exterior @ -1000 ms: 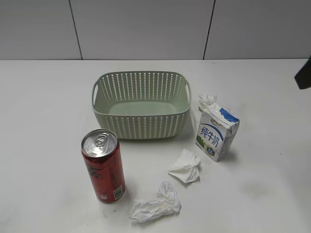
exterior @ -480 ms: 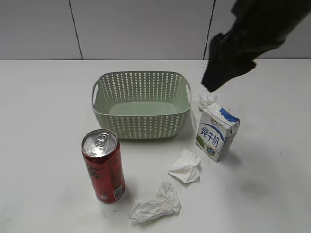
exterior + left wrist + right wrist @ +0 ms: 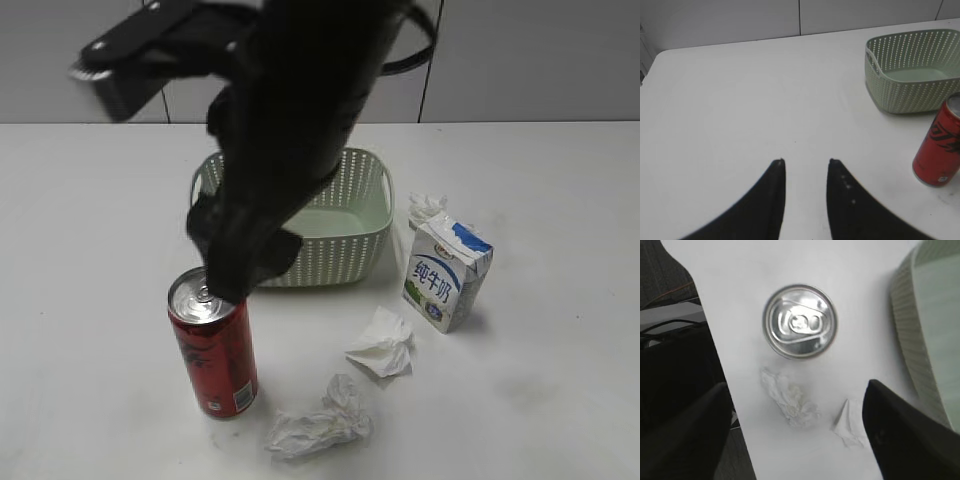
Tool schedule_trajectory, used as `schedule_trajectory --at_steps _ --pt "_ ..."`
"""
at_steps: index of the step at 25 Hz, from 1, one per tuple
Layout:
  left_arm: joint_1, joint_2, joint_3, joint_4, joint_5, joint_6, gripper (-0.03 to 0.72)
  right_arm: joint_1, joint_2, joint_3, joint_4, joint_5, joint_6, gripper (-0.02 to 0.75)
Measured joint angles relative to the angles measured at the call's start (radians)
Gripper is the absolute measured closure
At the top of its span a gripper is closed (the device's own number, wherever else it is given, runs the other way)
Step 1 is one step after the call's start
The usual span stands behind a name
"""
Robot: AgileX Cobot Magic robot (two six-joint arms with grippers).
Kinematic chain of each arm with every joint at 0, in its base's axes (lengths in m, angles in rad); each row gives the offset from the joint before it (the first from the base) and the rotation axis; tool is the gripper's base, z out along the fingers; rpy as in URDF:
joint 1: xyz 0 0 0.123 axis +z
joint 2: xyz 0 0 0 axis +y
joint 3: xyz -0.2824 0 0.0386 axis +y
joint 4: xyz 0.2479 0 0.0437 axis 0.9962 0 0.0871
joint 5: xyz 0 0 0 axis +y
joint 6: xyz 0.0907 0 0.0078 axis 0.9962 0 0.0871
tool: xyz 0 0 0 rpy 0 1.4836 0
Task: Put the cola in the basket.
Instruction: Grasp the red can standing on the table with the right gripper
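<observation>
Basket (image 3: 370,215) holds nothing — cola (image 3: 213,345) stands outside, upright.

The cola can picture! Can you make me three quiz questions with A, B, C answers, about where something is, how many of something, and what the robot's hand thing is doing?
1. Where does the cola can stand?
A. In front of the basket, on the table
B. Inside the basket
C. On top of the milk carton

2. How many crumpled tissues lie on the table?
A. One
B. Three
C. Six

3. What is the right end effector doing?
A. Squeezing the milk carton
B. Hanging open above the can
C. Resting in the basket

Answers:
1 A: the can is upright on the table, nearer the camera than the basket.
2 B: one near the can, one in the middle, one behind the carton.
3 B: the right wrist view looks down on the can's top between spread fingers.
</observation>
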Motion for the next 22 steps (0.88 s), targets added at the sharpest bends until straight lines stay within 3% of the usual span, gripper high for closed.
schedule_trajectory --at_steps 9,22 --pt "0.000 0.000 0.000 0.000 0.000 0.000 0.459 0.050 0.186 -0.088 -0.083 -0.001 -0.006 0.123" --pt "0.000 0.000 0.000 0.000 0.000 0.000 0.459 0.050 0.266 -0.109 -0.064 -0.026 -0.113 0.124"
